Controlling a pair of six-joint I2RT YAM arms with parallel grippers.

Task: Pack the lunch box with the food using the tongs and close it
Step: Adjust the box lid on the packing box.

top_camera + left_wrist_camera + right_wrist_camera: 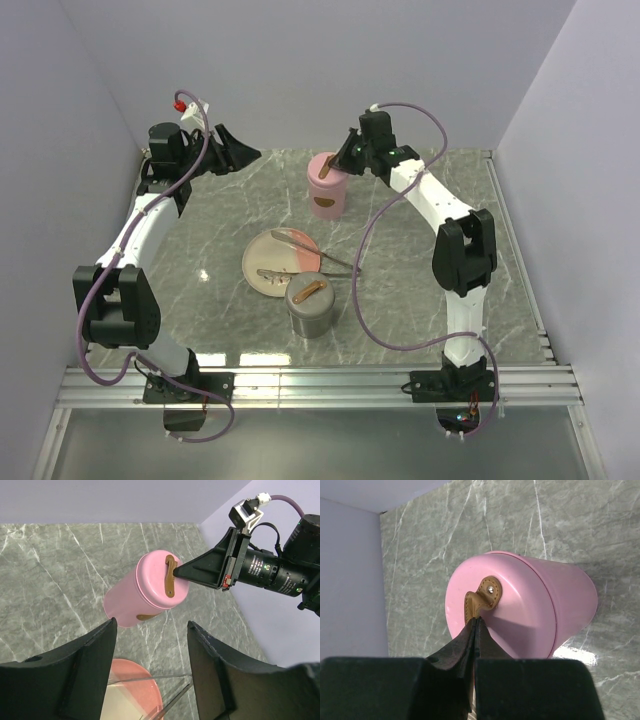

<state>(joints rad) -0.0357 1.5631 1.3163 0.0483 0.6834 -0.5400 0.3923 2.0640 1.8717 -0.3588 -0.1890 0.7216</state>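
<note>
Pinching the soft, floppy strap (482, 597) atop the smooth, rigid, probably light pink lunch box (535, 605) at the far middle of the table (220, 210), the right gripper (476, 621) has its jaws clamped, while the left gripper (152, 627) hangs with jaws apart, empty.

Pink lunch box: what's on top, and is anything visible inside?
On top sits its pink lid with a brown strap, which the right gripper pinches shut. The lid covers the inside, so any contents cannot be seen.

Grey marbled table (220, 220) is carrying | pink lidded canister (327, 195) standing rearward | plate (262, 262) lying central | grey canister (311, 312) standing just beside plate
</note>
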